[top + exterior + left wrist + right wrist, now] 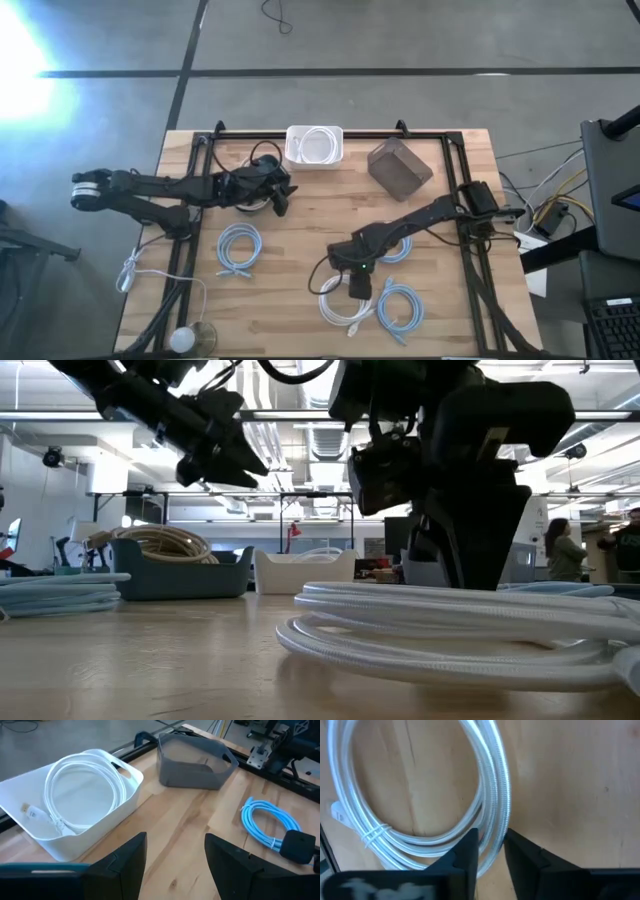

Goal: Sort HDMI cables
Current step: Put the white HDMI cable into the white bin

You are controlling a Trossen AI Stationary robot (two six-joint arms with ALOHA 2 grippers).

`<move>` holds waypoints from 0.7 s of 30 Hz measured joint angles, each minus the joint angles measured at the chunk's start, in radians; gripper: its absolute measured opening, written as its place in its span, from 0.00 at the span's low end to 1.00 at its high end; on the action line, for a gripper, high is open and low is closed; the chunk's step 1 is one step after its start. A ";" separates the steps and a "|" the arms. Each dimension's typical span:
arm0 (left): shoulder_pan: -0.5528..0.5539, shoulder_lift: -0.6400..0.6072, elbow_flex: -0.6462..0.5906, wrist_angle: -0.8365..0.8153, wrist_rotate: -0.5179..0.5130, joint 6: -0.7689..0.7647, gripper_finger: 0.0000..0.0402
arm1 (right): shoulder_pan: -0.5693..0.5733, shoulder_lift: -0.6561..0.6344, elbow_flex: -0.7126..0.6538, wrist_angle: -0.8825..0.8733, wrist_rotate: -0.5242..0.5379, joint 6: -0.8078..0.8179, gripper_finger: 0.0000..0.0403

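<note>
Right gripper (491,851) down on the white coil (420,800) near the table's front edge, fingers narrowly parted astride its strands, not yet pinched; placed so for a lift, apparently. Light blue coil (400,307) just beside, another light blue coil (239,247) well apart. Left gripper (175,857) waiting spread and empty near the bins. White bin (125,795) holding one white cable (80,790); grey bin (192,762) seemingly bare; blue bin (180,575) heaped with tan cable (165,543).
</note>
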 joint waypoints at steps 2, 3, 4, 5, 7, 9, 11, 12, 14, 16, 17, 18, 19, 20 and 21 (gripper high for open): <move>0.000 0.000 0.000 -0.011 0.001 -0.010 0.51 | 0.000 0.000 0.001 0.000 0.001 -0.016 0.16; 0.000 0.000 0.000 -0.016 0.001 -0.019 0.51 | 0.000 0.000 0.001 0.000 0.005 -0.018 0.12; -0.001 0.000 0.000 -0.023 0.002 -0.034 0.51 | 0.000 0.001 0.001 0.000 0.021 -0.021 0.09; -0.001 0.000 0.000 -0.032 0.004 -0.055 0.51 | -0.004 0.002 0.000 -0.002 0.021 -0.023 0.07; -0.003 0.000 -0.001 -0.051 0.012 -0.099 0.51 | -0.007 -0.005 -0.001 -0.011 0.053 -0.054 0.04; -0.006 0.000 -0.002 -0.063 0.022 -0.134 0.51 | -0.015 -0.021 -0.002 -0.027 0.095 -0.094 0.04; -0.009 0.000 -0.002 -0.072 0.041 -0.164 0.51 | -0.029 -0.045 -0.003 -0.040 0.137 -0.130 0.04; -0.013 0.000 -0.002 -0.075 0.047 -0.176 0.51 | -0.041 -0.063 -0.003 -0.040 0.159 -0.145 0.04; -0.020 0.000 -0.002 -0.076 0.056 -0.192 0.51 | -0.064 -0.096 -0.002 -0.032 0.208 -0.168 0.04; -0.031 0.000 -0.002 -0.075 0.058 -0.204 0.51 | -0.089 -0.129 0.004 -0.031 0.267 -0.186 0.04; -0.036 0.000 -0.002 -0.074 0.059 -0.211 0.51 | -0.100 -0.145 0.010 -0.030 0.304 -0.194 0.04; -0.041 0.000 -0.002 -0.074 0.061 -0.216 0.51 | -0.112 -0.162 0.014 -0.030 0.344 -0.202 0.04; -0.047 0.000 -0.002 -0.074 0.061 -0.221 0.51 | -0.123 -0.179 0.020 -0.030 0.385 -0.215 0.04; -0.051 0.000 -0.002 -0.072 0.061 -0.229 0.51 | -0.135 -0.195 0.026 -0.029 0.429 -0.236 0.04; -0.055 0.000 -0.002 -0.073 0.061 -0.237 0.51 | -0.149 -0.210 0.031 -0.029 0.473 -0.257 0.04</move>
